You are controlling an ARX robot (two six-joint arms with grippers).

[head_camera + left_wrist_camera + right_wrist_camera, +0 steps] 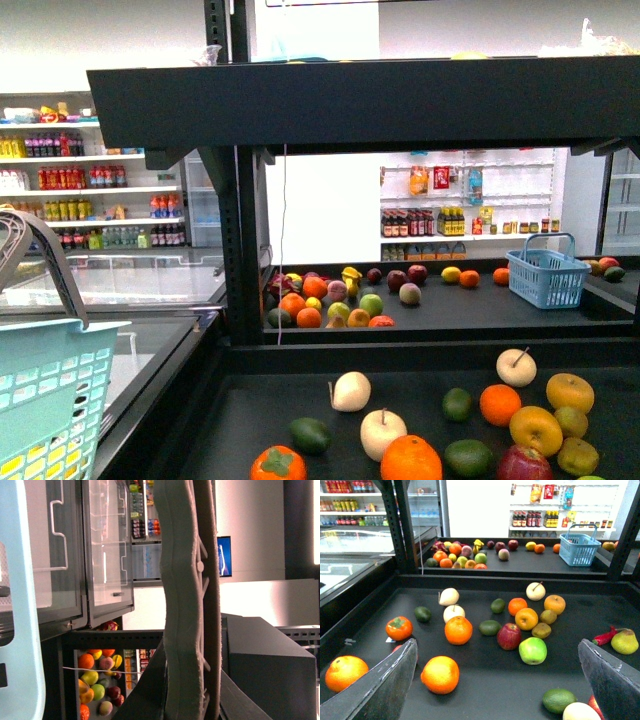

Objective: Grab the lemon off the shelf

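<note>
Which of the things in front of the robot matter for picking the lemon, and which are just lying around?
For the job: shelf, right gripper, and what is probably the lemon, yellow, on the far tier.
Just lying about: oranges, apples, green fruit, far blue basket, bottle racks.

Left of the blue basket [546, 278], a small yellow fruit [451, 274] is too distant to call a lemon, and bottles [450, 221] behind it too tiny to read.
</note>
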